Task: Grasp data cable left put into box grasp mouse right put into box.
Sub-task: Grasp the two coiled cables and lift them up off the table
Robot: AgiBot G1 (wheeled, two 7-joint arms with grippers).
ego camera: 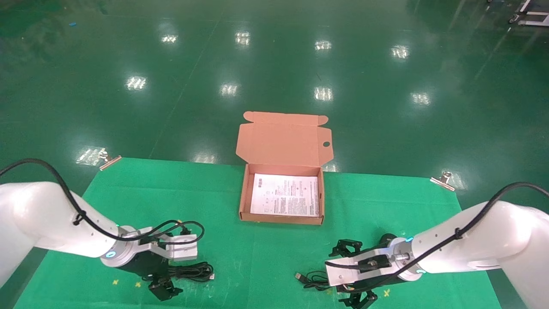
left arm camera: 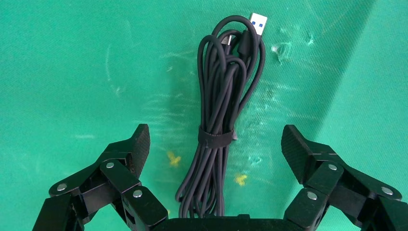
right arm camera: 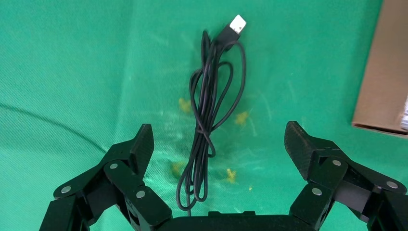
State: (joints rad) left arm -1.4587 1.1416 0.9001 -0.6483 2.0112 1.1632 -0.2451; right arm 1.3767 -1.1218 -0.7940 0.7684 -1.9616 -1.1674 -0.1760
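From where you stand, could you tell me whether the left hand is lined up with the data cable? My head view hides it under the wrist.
Observer: Yes. The left hand is open, with one finger on each side of the data cable.
Operator: Is the bundle tied?
Observer: A black strap wraps around its middle.
Operator: And the right side, please?
Observer: The right hand is open over a thin loose cord, whose USB plug points away from the hand.
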